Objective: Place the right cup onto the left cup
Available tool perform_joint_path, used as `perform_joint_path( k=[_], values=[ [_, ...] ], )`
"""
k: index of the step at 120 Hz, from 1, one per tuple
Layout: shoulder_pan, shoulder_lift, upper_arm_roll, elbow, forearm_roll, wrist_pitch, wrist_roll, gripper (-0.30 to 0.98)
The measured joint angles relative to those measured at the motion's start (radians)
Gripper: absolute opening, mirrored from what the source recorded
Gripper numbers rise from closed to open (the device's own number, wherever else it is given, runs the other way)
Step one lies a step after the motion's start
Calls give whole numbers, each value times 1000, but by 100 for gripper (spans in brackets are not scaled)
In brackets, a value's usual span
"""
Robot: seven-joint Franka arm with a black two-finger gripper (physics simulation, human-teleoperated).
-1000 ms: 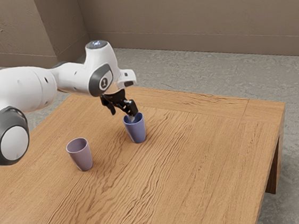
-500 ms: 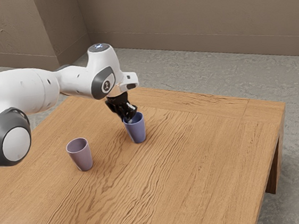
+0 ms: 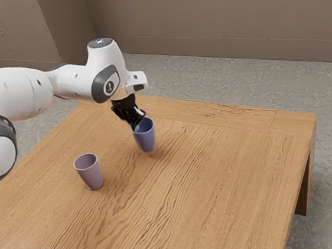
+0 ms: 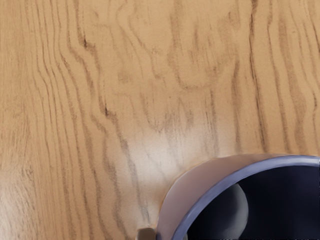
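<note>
My gripper (image 3: pixel 135 125) is shut on the near-side wall of the blue cup (image 3: pixel 145 138), gripping it at the rim. The cup hangs upright just above the table, with a faint shadow under its base. In the wrist view the blue cup (image 4: pixel 207 188) shows its rim and dark inside close under the hand, with a small bit of a fingertip against its outer wall. The mauve cup (image 3: pixel 90 173) stands upright on the table, apart from the blue one, toward the exterior view's left.
The wooden table (image 3: pixel 220 184) lies under both cups. Its far edge runs behind the gripper, and a table leg (image 3: pixel 304 188) shows at the exterior view's right. Brown walls (image 3: pixel 214 18) rise beyond the grey floor.
The fingers have closed on the blue cup's wall. Hand and cup have risen a little and shifted toward the exterior view's left; the mauve cup has stayed put.
</note>
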Motion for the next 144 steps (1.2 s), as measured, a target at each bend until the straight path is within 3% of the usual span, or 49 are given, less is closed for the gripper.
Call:
perform_joint_path(
  k=[29,53,112,144],
  values=[
    [14,-218,14,-213,14,-9,-18,-10],
    [60,-337,30,-303,26,-26,-29,-10],
    [186,-435,30,-408,45,-85,-7,-10],
    [202,-439,31,-430,31,-91,1,-10]
  ],
)
